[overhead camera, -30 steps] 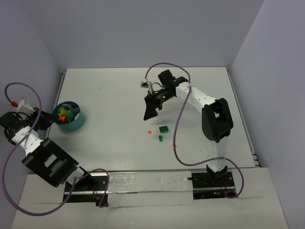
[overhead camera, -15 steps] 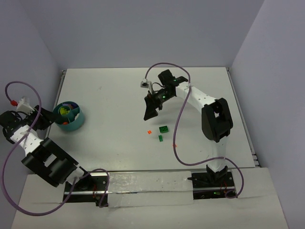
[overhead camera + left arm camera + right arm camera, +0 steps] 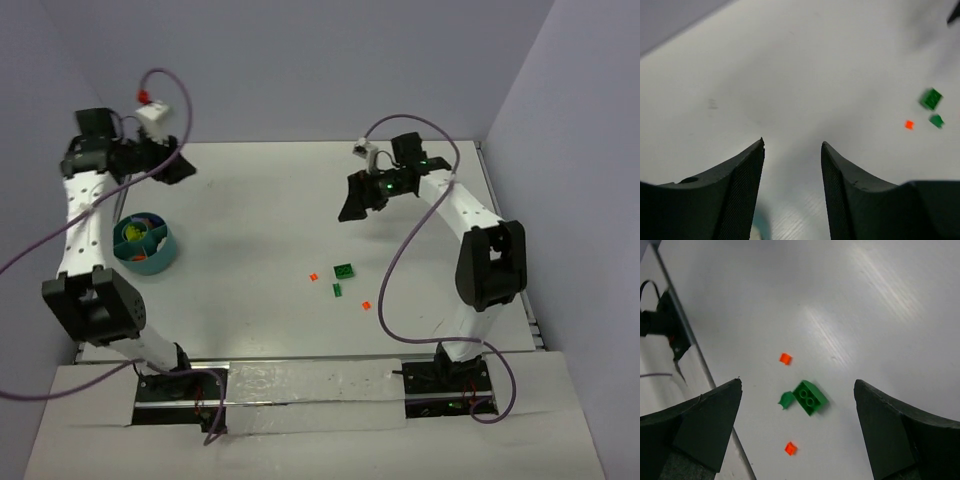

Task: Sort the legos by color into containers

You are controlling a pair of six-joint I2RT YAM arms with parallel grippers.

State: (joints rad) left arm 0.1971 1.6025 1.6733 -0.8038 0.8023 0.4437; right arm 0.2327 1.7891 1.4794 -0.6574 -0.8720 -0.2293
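Observation:
The teal bowl (image 3: 160, 258), its dividers showing, holds lime and orange bits at the left of the table. Mid-table lie a dark green brick (image 3: 344, 270) (image 3: 810, 397) (image 3: 931, 98), a small green piece (image 3: 337, 290) (image 3: 786, 399) (image 3: 936, 120) and two orange bits (image 3: 312, 276) (image 3: 366, 304) (image 3: 785, 358) (image 3: 790, 448). My left gripper (image 3: 180, 166) (image 3: 792, 143) hangs open and empty high above the far-left table, beyond the bowl. My right gripper (image 3: 352, 206) (image 3: 797, 381) stands wide open and empty above the table, beyond the green brick.
Walls close the table at the back and both sides. Purple cables loop from both arms, the right one hanging down near the orange bit (image 3: 366, 304). Both arm bases sit on the rail at the near edge (image 3: 300, 385).
My left arm has swung up from beside the bowl to the far left, and its gripper has gone from shut to open. My right arm has moved right and back.

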